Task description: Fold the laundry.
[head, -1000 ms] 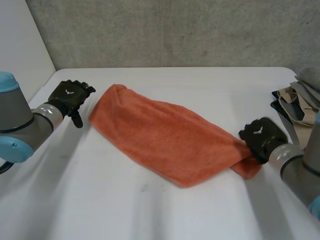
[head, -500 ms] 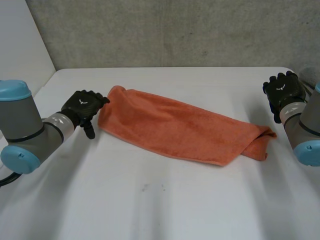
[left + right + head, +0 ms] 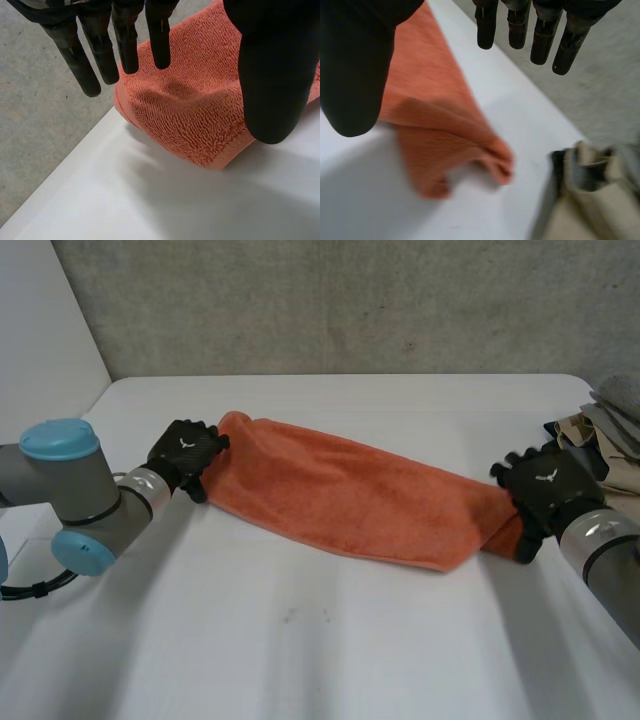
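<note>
orange towel (image 3: 350, 495) lies long on the white table (image 3: 300, 640) between both hands. left hand (image 3: 185, 452) is over one end, fingers straight, thumb wide apart. right hand (image 3: 545, 490) is spread wide over the other, bunched end, near a pile of clothes (image 3: 600, 435).

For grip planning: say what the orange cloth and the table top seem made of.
Orange towel: likely cotton terry, matte; fuzzy looped pile shows in the left wrist view. Table: smooth white top, perhaps laminate or painted board; slight sheen, no grain.
</note>
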Robot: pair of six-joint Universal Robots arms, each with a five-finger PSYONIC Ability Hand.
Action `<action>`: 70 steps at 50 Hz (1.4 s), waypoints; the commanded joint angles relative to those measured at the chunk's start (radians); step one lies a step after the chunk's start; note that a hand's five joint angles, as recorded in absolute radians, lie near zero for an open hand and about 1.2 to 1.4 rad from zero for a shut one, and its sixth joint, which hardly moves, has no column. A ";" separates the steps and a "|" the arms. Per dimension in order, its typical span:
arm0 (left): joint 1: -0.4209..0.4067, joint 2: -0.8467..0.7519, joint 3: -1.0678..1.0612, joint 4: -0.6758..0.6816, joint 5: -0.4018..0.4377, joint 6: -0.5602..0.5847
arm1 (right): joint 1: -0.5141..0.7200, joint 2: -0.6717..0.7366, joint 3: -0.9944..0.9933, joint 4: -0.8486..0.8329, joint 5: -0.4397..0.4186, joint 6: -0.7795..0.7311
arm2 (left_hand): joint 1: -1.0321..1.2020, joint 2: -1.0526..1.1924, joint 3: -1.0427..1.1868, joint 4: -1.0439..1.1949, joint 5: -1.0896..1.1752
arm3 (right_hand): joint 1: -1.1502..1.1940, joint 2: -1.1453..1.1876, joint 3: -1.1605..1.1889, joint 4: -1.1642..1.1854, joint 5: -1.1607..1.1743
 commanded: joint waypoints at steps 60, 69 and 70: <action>-0.112 0.337 -0.372 -0.011 -0.122 -0.219 | 0.230 -0.086 -0.356 0.130 -0.016 -0.024 | -0.158 -0.163 -0.162 -0.163 -0.169 | 1.197 1.175 1.184 1.164 1.157; -0.135 0.267 -0.314 0.005 -0.194 -0.383 | 0.307 -0.127 -0.379 0.137 -0.007 -0.025 | -0.137 -0.143 -0.141 -0.143 -0.148 | 1.197 1.175 1.184 1.164 1.157; -0.138 0.262 -0.306 0.005 -0.206 -0.400 | 0.308 -0.135 -0.379 0.137 -0.007 -0.025 | -0.134 -0.140 -0.138 -0.140 -0.145 | 1.197 1.175 1.184 1.164 1.157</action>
